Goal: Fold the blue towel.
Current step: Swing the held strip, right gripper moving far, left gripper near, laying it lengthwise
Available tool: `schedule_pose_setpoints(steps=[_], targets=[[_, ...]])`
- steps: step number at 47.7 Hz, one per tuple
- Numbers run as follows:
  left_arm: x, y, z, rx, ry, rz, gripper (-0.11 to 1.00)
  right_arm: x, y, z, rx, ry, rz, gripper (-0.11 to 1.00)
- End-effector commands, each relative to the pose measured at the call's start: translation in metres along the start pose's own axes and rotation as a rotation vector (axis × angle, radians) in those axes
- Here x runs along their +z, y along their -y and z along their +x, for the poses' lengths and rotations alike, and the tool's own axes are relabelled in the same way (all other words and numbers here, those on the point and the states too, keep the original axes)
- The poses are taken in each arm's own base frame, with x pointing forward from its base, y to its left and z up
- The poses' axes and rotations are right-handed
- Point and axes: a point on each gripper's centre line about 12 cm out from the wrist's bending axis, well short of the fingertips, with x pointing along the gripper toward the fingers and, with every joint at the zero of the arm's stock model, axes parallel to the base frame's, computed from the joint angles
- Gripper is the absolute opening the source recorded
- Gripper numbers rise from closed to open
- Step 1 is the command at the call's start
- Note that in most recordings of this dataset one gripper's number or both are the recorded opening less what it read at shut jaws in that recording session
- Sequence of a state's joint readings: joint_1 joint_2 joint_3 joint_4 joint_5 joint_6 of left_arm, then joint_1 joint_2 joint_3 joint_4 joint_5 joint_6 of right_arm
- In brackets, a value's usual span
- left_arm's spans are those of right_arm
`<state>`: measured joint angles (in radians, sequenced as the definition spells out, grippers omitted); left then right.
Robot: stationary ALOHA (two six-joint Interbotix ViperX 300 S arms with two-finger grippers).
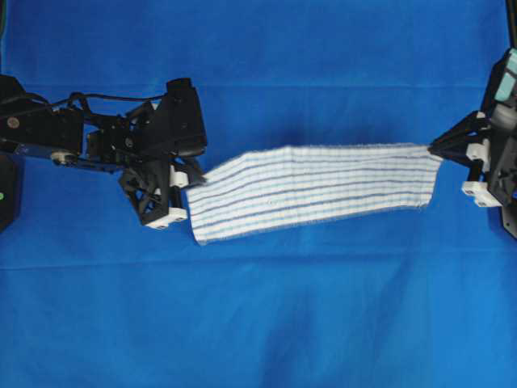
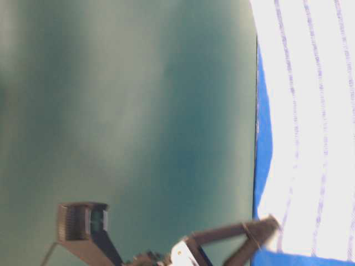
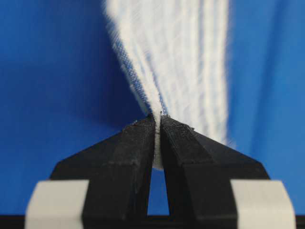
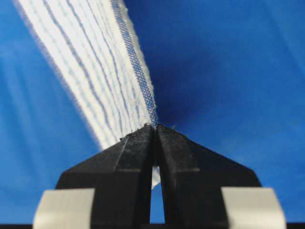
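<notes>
The blue towel [image 1: 311, 191], white with thin blue stripes, hangs stretched between both grippers as a long band above the blue table covering [image 1: 258, 323]. My left gripper [image 1: 196, 177] is shut on the towel's left end. My right gripper [image 1: 436, 150] is shut on its right end. In the left wrist view the cloth [image 3: 176, 62] runs straight out from the pinched fingertips of the left gripper [image 3: 157, 118]. The right wrist view shows the towel [image 4: 90, 62] leading away up-left from the right gripper [image 4: 154, 127]. At table level the towel [image 2: 310, 122] fills the right side.
The plain blue covering spreads over the whole table in every direction. The left arm's black body [image 1: 97, 133] lies at the left edge and the right arm's wrist [image 1: 493, 153] at the right edge. A dark arm part [image 2: 233, 244] shows low in the table-level view.
</notes>
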<state>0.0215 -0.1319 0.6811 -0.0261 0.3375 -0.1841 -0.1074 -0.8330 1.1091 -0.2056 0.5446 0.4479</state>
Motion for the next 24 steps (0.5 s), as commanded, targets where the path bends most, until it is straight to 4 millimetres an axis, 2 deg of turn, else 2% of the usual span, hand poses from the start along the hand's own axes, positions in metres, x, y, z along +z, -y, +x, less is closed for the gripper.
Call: schedule_pose_setpoints(steps=[1,9,24], targets=[[0.020,0.017,-0.003,-0.038,0.081,0.032,0.03,0.019,0.002,0.000,-0.015,0.058,-0.010,0.03],[0.037,0.044,0.004,-0.087,0.121,0.075,0.03,0.045,0.016,0.003,-0.080,0.115,0.006,0.03],[0.080,0.092,0.018,-0.159,0.192,0.141,0.03,0.078,0.048,0.020,-0.198,0.135,0.038,0.03]])
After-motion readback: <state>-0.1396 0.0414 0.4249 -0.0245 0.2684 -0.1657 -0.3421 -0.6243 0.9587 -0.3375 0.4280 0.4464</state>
